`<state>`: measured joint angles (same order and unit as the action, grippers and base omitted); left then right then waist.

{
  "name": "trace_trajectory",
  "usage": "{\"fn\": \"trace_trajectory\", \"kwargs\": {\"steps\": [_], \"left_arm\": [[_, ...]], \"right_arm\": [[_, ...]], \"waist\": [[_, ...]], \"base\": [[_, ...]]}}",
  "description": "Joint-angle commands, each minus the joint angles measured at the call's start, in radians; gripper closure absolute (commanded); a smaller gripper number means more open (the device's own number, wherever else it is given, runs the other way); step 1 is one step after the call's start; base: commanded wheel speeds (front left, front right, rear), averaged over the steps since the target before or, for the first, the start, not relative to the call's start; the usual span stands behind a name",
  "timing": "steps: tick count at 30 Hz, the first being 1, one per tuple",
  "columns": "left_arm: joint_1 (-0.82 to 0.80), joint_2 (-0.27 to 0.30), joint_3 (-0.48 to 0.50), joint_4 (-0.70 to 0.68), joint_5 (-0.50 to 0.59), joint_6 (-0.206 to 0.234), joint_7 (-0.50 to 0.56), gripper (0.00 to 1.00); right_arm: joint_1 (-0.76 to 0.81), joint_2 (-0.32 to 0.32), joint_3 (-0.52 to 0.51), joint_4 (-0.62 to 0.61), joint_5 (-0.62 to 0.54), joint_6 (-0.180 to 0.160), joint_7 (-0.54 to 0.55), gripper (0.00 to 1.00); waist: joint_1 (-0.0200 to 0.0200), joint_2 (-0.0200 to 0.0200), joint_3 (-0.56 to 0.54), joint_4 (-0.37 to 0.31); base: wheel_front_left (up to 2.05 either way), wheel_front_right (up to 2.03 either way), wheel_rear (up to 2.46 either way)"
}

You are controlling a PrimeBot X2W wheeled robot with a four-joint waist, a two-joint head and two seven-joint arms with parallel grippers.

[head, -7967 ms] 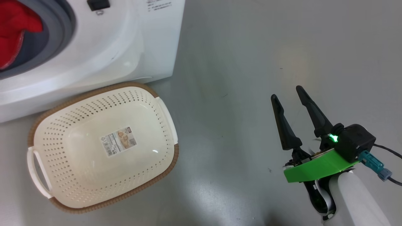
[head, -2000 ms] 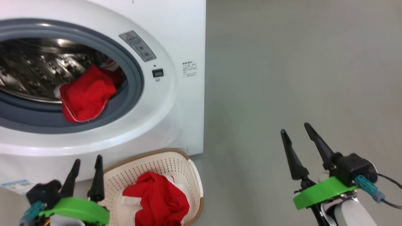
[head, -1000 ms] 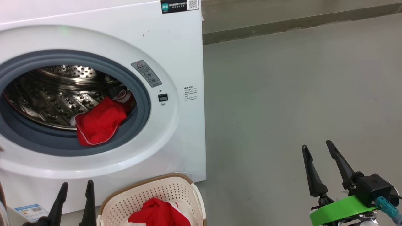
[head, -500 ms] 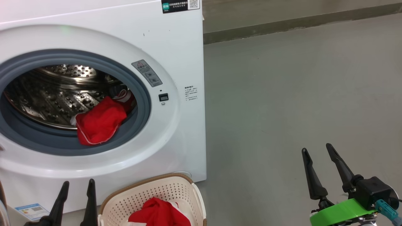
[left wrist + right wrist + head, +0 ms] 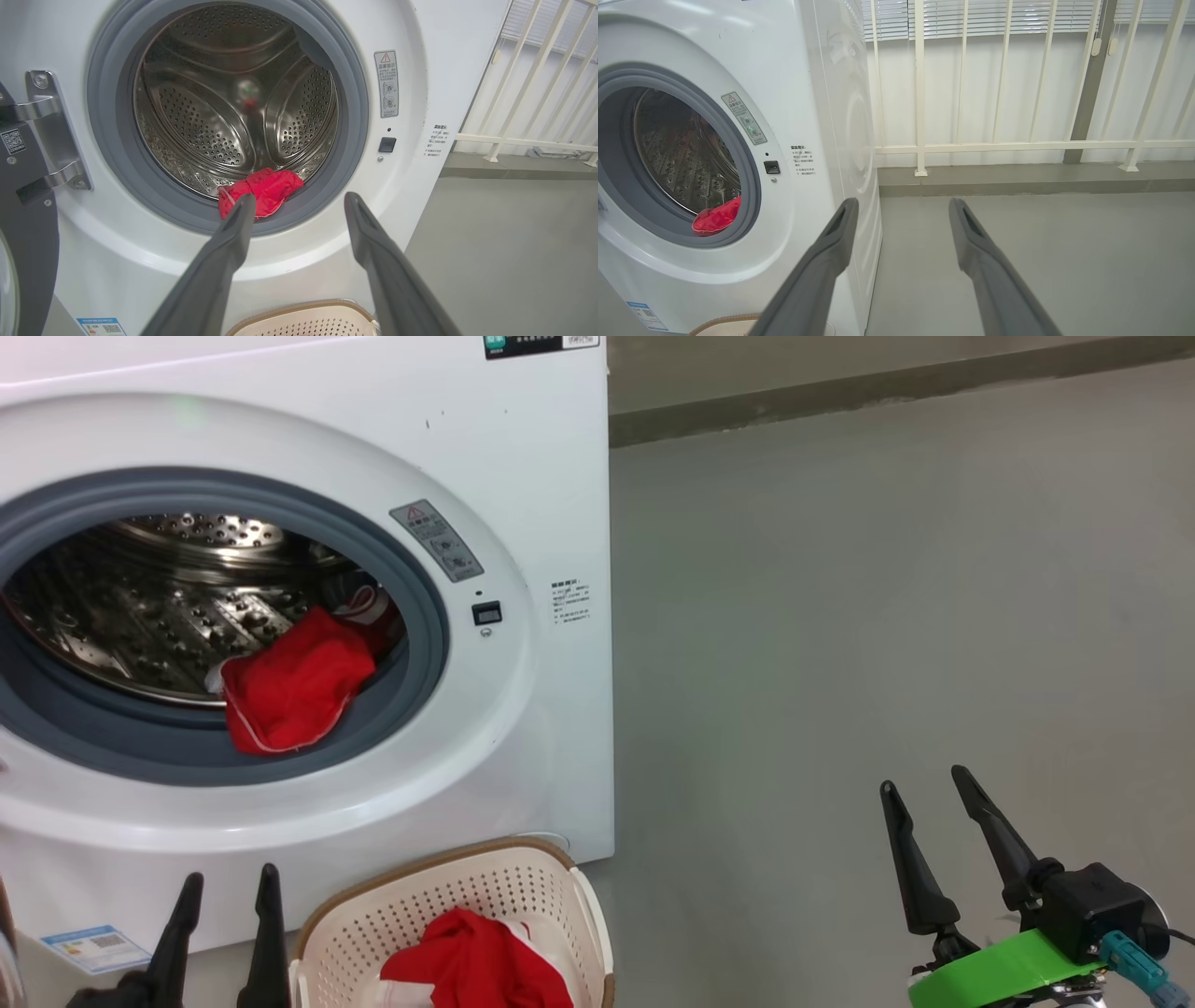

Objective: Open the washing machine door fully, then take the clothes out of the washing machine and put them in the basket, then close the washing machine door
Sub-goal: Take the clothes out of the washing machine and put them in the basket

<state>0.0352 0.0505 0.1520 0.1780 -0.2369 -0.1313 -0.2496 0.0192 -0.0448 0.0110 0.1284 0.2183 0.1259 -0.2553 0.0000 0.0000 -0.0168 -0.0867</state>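
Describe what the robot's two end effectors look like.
The right end effector has two long, dark, tapering fingers with pointed tips, mounted on a bright green bracket with a black block and a teal cable plug beside it. The left end effector has the same dark fingers.

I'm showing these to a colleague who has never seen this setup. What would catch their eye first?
First, the bright red garment lying at the front lip of the steel drum of the washing machine, whose round opening is uncovered. Next, a second red garment heaped in the basket just below that opening. The left gripper beside the basket and the right gripper over the grey floor are both open and empty.
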Motion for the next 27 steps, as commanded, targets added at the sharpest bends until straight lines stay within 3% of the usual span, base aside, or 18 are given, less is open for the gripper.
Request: {"fn": "trace_trajectory", "kwargs": {"steps": [1, 8, 27], "left_arm": [[-0.058, 0.011, 0.033, -0.009, 0.014, 0.001, -0.012, 0.00], [-0.182, 0.019, 0.028, 0.075, 0.017, 0.001, -0.012, 0.00], [-0.733, 0.145, 0.061, 0.419, 0.017, 0.003, -0.012, 0.00]], "right_arm": [[-0.015, -0.005, 0.024, -0.027, -0.012, 0.005, -0.006, 0.00], [-0.032, -0.005, 0.036, -0.033, -0.021, 0.005, -0.006, 0.00], [-0.196, -0.005, 0.076, -0.067, -0.005, 0.005, -0.006, 0.00]], "waist": [[0.0000, 0.0000, 0.013, 0.001], [0.0000, 0.0000, 0.083, 0.006], [0.0000, 0.0000, 0.414, -0.015]], "base": [[0.00, 0.00, 0.00], [0.00, 0.00, 0.00], [0.00, 0.00, 0.00]]}}
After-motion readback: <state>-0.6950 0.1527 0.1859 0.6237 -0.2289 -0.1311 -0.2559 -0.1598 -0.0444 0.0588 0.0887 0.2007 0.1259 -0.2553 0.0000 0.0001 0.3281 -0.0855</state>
